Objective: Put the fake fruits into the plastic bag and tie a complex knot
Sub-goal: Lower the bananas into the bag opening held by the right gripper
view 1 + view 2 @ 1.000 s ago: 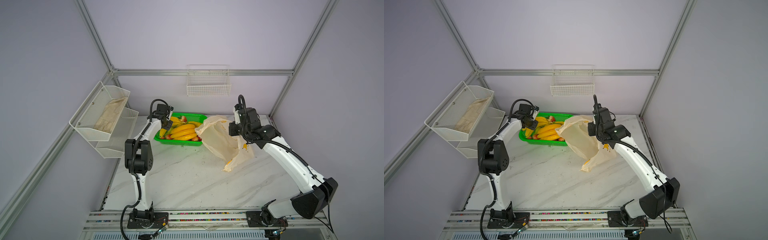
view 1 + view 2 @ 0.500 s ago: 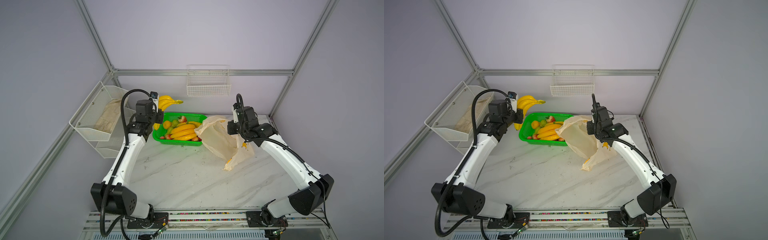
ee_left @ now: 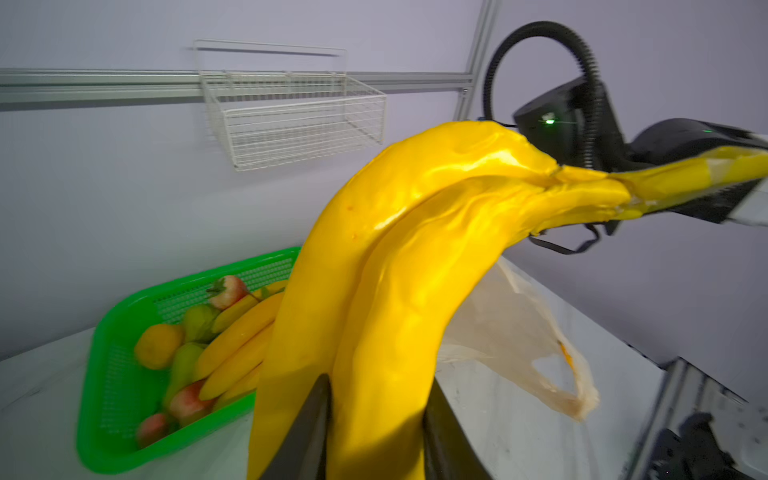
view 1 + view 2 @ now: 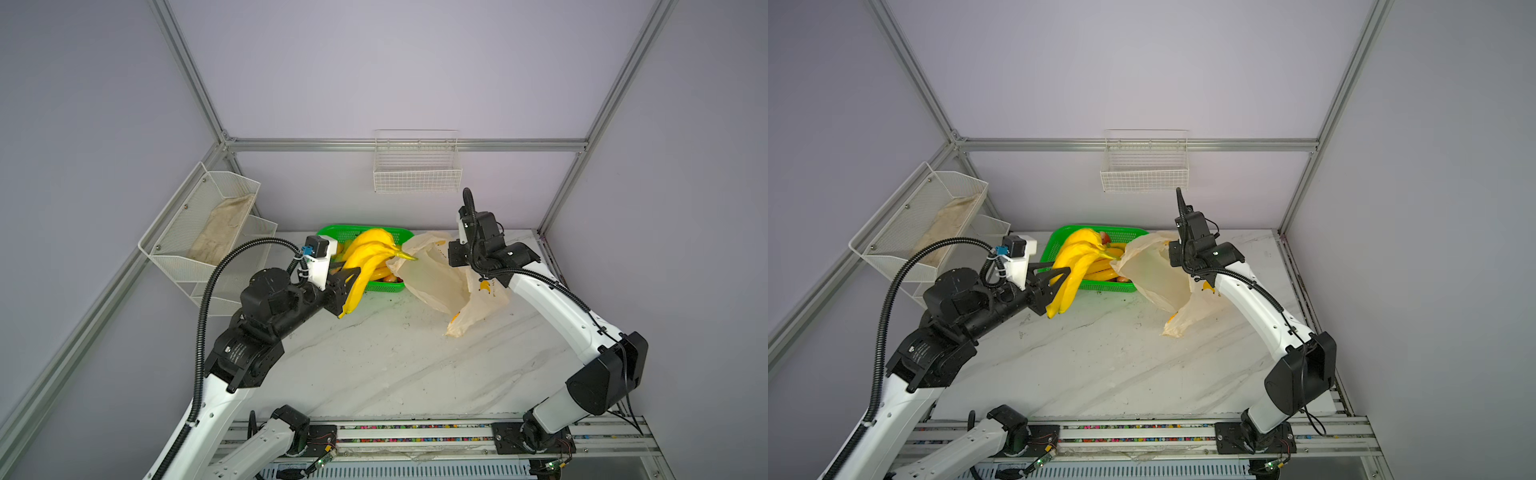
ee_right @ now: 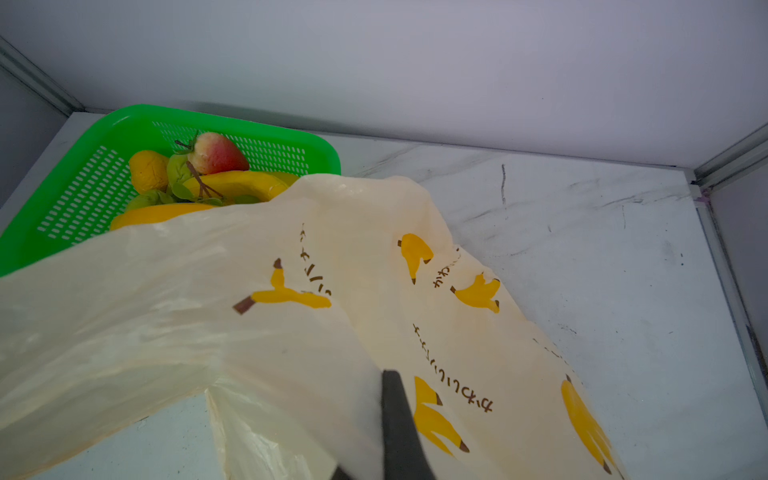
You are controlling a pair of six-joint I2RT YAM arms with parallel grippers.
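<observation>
The left gripper clamps a glossy yellow banana bunch in the air at the green basket, its stem pointing toward the plastic bag. The wrist views show the pears, apples and a second bunch lying in that basket. The right gripper, fingers closed, pinches the raised cream bag, which is printed with bananas.

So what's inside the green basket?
In the green basket: a banana bunch, green pears, an orange, red-pink apples. The plastic bag covers one end, so anything there is hidden.
</observation>
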